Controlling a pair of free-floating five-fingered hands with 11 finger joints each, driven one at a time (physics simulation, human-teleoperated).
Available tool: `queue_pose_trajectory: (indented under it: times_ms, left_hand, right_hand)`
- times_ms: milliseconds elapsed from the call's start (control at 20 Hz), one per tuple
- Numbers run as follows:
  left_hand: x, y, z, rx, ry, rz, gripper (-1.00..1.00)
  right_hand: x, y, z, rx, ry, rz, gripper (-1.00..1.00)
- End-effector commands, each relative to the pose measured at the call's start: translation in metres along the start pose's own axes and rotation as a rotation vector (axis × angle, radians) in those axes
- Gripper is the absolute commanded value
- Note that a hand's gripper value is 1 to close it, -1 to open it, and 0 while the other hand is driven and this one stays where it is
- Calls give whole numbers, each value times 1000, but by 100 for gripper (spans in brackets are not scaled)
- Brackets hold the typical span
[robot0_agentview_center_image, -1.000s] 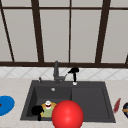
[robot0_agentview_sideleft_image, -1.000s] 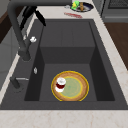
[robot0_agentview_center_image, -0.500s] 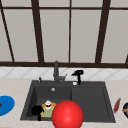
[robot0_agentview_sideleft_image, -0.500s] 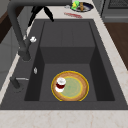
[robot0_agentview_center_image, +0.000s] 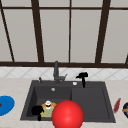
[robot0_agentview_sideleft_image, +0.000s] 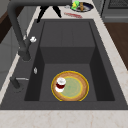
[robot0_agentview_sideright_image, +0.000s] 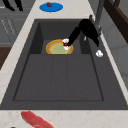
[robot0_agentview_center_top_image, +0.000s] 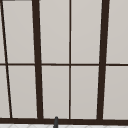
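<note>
A yellow-rimmed plate (robot0_agentview_center_image: 44, 111) (robot0_agentview_sideleft_image: 75, 88) (robot0_agentview_sideright_image: 56, 48) lies on the floor of the dark sink's (robot0_agentview_center_image: 92, 100) left basin, with a small white and dark red cup (robot0_agentview_center_image: 48, 104) (robot0_agentview_sideleft_image: 60, 83) (robot0_agentview_sideright_image: 65, 44) on it. My right hand (robot0_agentview_center_image: 82, 75) (robot0_agentview_sideleft_image: 48, 8) (robot0_agentview_sideright_image: 86, 28) hovers over the sink's back rim, right of the faucet (robot0_agentview_center_image: 56, 71) (robot0_agentview_sideleft_image: 17, 30), fingers straight and pointing down, holding nothing. My left hand (robot0_agentview_center_image: 37, 110) (robot0_agentview_sideright_image: 12, 4) hangs at the sink's front left corner beside the plate, fingers loose. A big red ball (robot0_agentview_center_image: 67, 115) shows low in the front view, near the camera.
A small white object (robot0_agentview_center_image: 74, 83) (robot0_agentview_sideleft_image: 32, 39) (robot0_agentview_sideright_image: 99, 53) rests on the back rim. A blue plate (robot0_agentview_center_image: 5, 105) (robot0_agentview_sideright_image: 50, 7) lies on the left counter. A red item (robot0_agentview_center_image: 116, 105) (robot0_agentview_sideright_image: 35, 119) and a dark plate with food (robot0_agentview_center_image: 125, 109) (robot0_agentview_sideleft_image: 81, 6) lie to the right. A window is behind.
My right hand has drifted to the right along the back rim, away from the faucet. The left hand, plate and ball have stayed put.
</note>
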Motion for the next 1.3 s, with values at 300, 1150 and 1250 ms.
queue_pose_trajectory:
  times_ms: [300,1150,1250]
  left_hand:
    - [0,0,0,0,0,0,0]
    - [0,0,0,0,0,0,0]
    - [0,0,0,0,0,0,0]
  right_hand:
    - [-12,37,47,-8,35,-18,-100]
    - [-61,69,112,-12,77,-23,-100]
    - [-68,72,120,-11,82,-22,-100]
